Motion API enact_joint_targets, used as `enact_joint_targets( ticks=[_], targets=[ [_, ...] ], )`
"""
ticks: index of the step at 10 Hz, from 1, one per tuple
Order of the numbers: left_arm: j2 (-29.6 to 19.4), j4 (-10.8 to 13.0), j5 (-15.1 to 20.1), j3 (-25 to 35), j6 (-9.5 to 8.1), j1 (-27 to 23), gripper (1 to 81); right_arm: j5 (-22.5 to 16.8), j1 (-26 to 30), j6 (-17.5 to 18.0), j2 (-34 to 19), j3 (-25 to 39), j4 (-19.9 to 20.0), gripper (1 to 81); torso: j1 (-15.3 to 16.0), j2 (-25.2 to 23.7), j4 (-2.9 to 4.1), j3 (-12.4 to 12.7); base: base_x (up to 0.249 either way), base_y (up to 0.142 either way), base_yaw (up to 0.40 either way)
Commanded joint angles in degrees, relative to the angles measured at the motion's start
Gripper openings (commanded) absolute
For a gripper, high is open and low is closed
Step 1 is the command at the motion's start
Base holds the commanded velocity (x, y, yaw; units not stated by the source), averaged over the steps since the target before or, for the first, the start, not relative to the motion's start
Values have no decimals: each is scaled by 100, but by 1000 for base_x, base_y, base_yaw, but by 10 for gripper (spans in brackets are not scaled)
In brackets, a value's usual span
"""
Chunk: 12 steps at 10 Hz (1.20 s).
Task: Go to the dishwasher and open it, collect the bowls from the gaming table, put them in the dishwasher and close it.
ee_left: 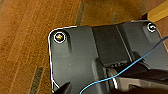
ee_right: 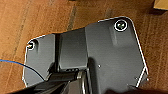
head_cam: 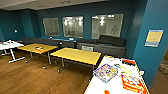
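Note:
The dishwasher and the bowls are out of view. From the head view I look into a room with dark blue walls and a wooden floor (head_cam: 30,77). Both wrist views look down past the robot's own dark plate onto that wooden floor (ee_left: 22,37) (ee_right: 30,17). A thin blue cable (ee_left: 125,67) crosses the plate in the left wrist view.
Two yellow tables (head_cam: 76,55) (head_cam: 35,47) stand in the middle, the left one with small items on it. A white table (head_cam: 112,86) with colourful game boxes (head_cam: 105,72) is close at the right. Another white table (head_cam: 10,45) is far left. Grey sofas (head_cam: 100,45) line the back wall.

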Motion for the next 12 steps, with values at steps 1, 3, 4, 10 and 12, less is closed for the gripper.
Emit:
enact_joint_targets(
  ticks=[1, 3, 4, 10, 12],
  targets=[
    [4, 18, 274, -17, 17, -299, 811, -262, 324, -5, 4, 2, 40, 811, 0, 0, 0, 0, 0, 0, -356],
    [4, 18, 274, -17, 17, -299, 811, -262, 298, -5, 4, 2, 40, 811, 0, 0, 0, 0, 0, 0, -359],
    [4, 18, 274, -17, 17, -299, 811, -262, 297, -5, 4, 19, 31, 811, 0, 0, 0, 0, 0, 0, -360],
    [13, 1, 291, -17, 8, -299, 811, -262, 315, -31, -39, 19, 5, 811, -2, 0, 0, 0, 0, 0, -79],
    [31, -25, 309, -17, 0, -299, 811, -236, 280, -31, -66, 72, 14, 811, -2, 0, 0, 0, 0, 0, 0]
  ],
)
